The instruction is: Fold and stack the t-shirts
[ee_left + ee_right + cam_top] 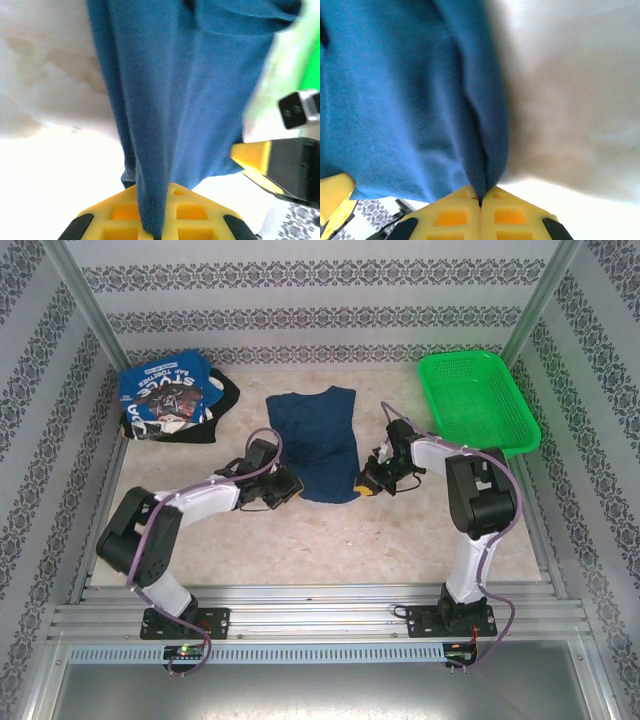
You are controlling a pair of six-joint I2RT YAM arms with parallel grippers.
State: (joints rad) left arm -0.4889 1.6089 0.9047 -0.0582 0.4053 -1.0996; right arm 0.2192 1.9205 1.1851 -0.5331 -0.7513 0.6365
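Note:
A dark blue t-shirt (pixel 318 440) lies lengthwise in the middle of the table, with no print showing. My left gripper (pixel 290 486) is at its near left corner, shut on the hem; in the left wrist view the cloth (pixel 175 100) runs down between the yellow fingers (pixel 200 215). My right gripper (pixel 368 483) is shut on the near right corner, where a fold of cloth (pixel 485 150) is pinched between the fingertips (pixel 520 215). At the back left lies a blue t-shirt with white lettering (pixel 160 398), with a black t-shirt (pixel 226 395) under it.
A green mesh basket (pixel 476 400) stands at the back right. Patterned walls close in the table (pixel 400 530) on three sides. The other arm's yellow finger (pixel 260 162) shows at the right of the left wrist view.

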